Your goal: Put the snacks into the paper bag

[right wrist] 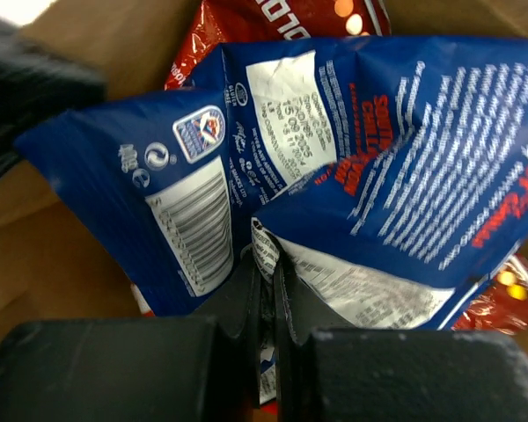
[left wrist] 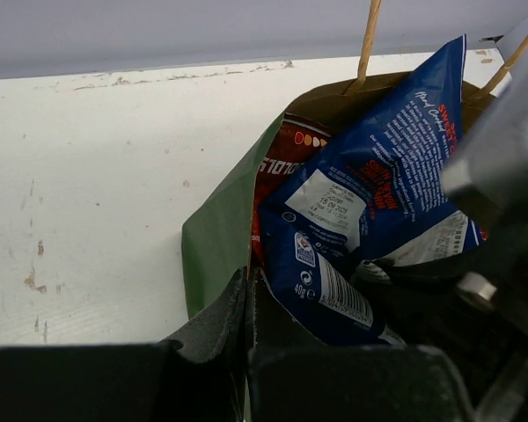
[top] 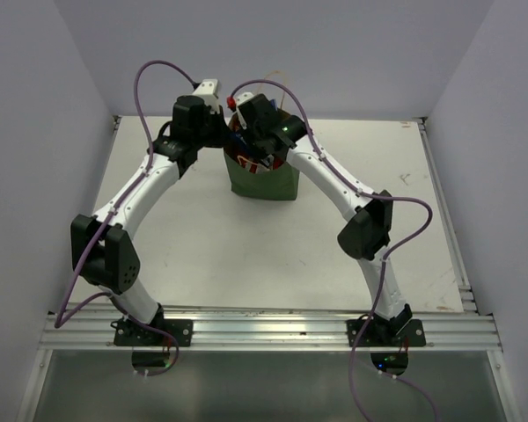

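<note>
The right gripper [right wrist: 266, 290] is pinched tight on an edge of the blue packet [right wrist: 405, 176]. The packet stands crumpled in the mouth of the paper bag [right wrist: 44, 255], partly above its rim, in front of a red packet [right wrist: 282, 18] lying inside. To finish well, I judge the gripper should push the packet below the rim before letting go. The left gripper [left wrist: 246, 303] clamps the bag's near green wall, steadying it. Both arms arch forward over the table [top: 185, 229], wrists angled down at the bag.
</note>
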### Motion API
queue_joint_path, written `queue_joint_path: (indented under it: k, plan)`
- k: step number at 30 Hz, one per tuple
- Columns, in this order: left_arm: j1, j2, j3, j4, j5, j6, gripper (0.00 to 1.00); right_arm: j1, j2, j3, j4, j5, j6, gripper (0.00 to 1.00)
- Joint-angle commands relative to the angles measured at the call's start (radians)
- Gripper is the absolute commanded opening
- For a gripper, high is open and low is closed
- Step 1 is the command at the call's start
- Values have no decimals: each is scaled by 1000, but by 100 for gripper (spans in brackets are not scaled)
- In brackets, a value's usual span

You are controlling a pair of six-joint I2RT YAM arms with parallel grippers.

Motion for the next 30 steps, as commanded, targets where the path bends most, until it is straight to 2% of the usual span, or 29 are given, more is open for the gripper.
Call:
queue_joint_path:
  k: [1,7,13,14,15,16,17,20,25,30]
  plan:
    - [0,-76,0,23,38,-10,0,-35,95,55,-149,-4,72,0]
    - [0,-79,-2,23,30,-10,0,-57,58,-39,-90,-25,66,0]
    - [0,-74,4,21,36,-24,0,-59,-1,59,-67,-28,63,0]
    - [0,-80,3,23,35,-29,0,-59,-17,66,-52,-40,63,6]
    - [-1,-82,3,24,35,-32,0,-59,-59,63,-33,-68,68,18]
    - [-3,-82,3,24,36,-38,0,-59,-84,55,17,-77,71,37]
    - [-4,-82,1,29,35,-43,0,-59,-113,44,43,-88,74,66]
    - [-17,-71,-2,32,35,-49,0,-57,-236,-16,160,-103,82,94]
    - [-52,-62,-16,41,9,-55,0,-57,-447,-132,263,-50,80,98]
    - [-73,-70,-43,53,-16,-56,0,-59,-534,-275,260,87,59,98]
